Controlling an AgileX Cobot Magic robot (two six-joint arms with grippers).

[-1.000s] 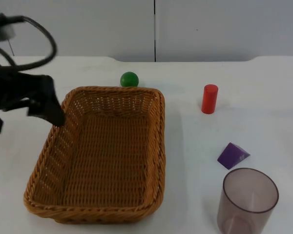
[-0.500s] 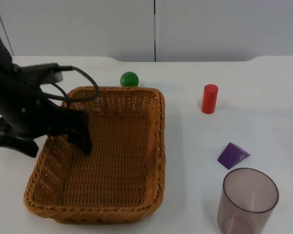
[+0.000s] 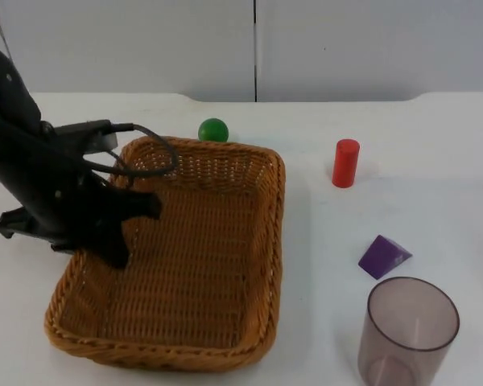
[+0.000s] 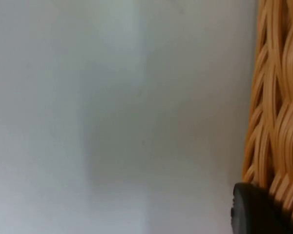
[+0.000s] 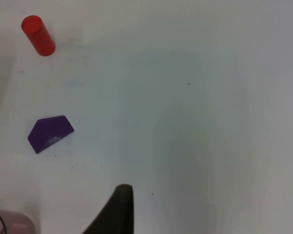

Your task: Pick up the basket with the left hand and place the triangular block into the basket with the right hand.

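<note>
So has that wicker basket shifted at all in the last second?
Yes. The basket has slid and turned slightly toward the red cylinder; its far right corner now lies closer to it, and the green ball sits nearer the far rim's middle.

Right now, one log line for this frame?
left gripper: at basket left wall | right gripper: waiting above table | purple triangular block: on table, untouched

L arm reaches in from upper left, bent down. L gripper (image 3: 119,233) low, one finger (image 4: 251,210) visible. R arm waits.
</note>
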